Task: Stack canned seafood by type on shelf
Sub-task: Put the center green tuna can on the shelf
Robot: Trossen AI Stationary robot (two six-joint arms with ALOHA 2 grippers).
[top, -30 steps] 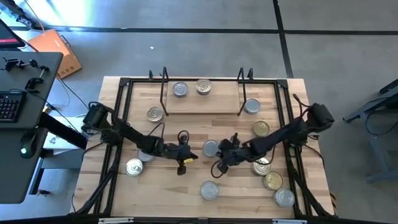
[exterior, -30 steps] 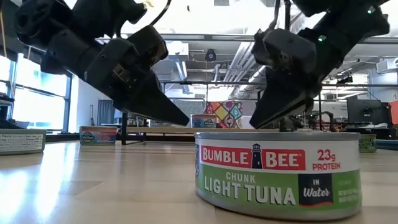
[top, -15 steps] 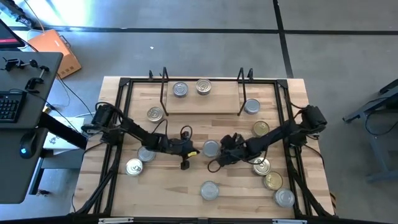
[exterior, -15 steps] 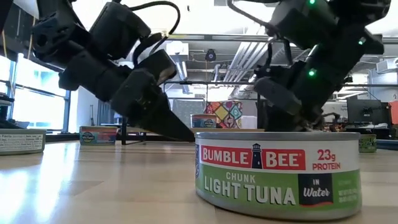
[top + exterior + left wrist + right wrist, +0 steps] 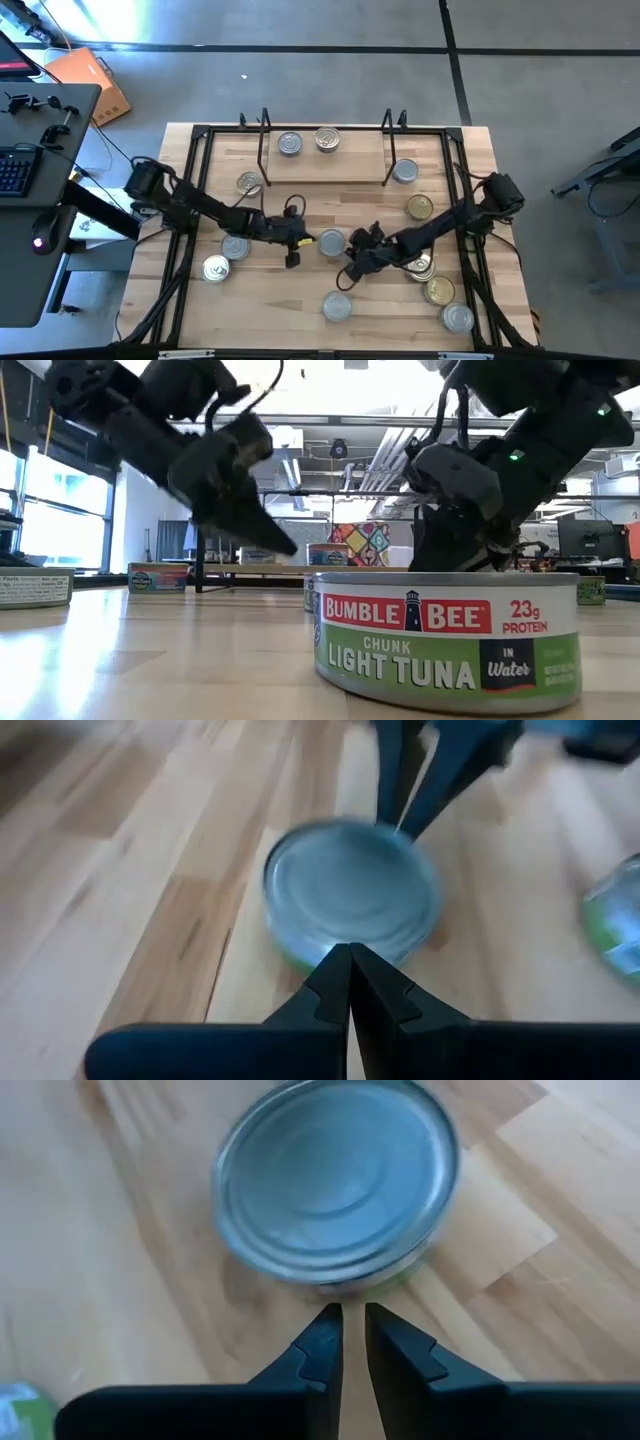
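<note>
A silver-topped tin (image 5: 331,242) sits at frame centre on the tabletop (image 5: 300,300), flanked by both grippers, apparently to be nudged between them. The left gripper (image 5: 303,240) is pressed fully together; the right gripper (image 5: 352,250) is nearly closed, holding nothing. The shelf (image 5: 355,160) at upper centre carries two tins (image 5: 309,141); sorting is barely begun.

Left gripper (image 5: 303,240) low at table centre, fingers together, right gripper (image 5: 350,250) facing it, nearly closed
</note>
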